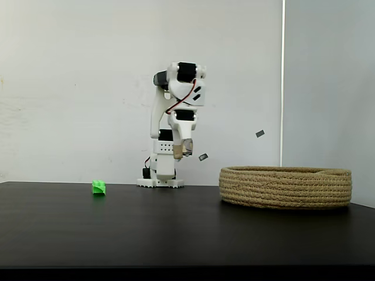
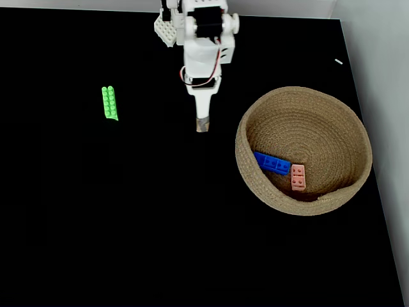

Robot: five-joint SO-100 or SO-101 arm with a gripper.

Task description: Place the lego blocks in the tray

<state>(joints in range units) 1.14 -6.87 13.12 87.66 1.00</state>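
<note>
While the green lego block (image 2: pixel 109 102) lies alone on the black surface (image 2: pixel 128 224) at the left of the top-down fixed view, well apart from everything else, the arm stands folded near the middle with its jaws (image 2: pixel 203 125) pointing down above bare surface. From the side-on fixed view the jaws (image 1: pixel 184 149) hang clear of the surface and appear to carry nothing; how far apart they stand I cannot tell, since neither picture shows the spacing between them clearly. Further right sits the tray (image 2: pixel 348 192), a coiled rope basket, with the blue lego block (image 2: pixel 272 163) and the pink lego block (image 2: pixel 298 177) already inside, touching at one end near the basket's lower wall. Two of three bricks seem done, so the step in hand is likely the fetch of the green one. That calls for a swing to the left in this view, jaws open, and a descent across the brick's narrow width.
</note>
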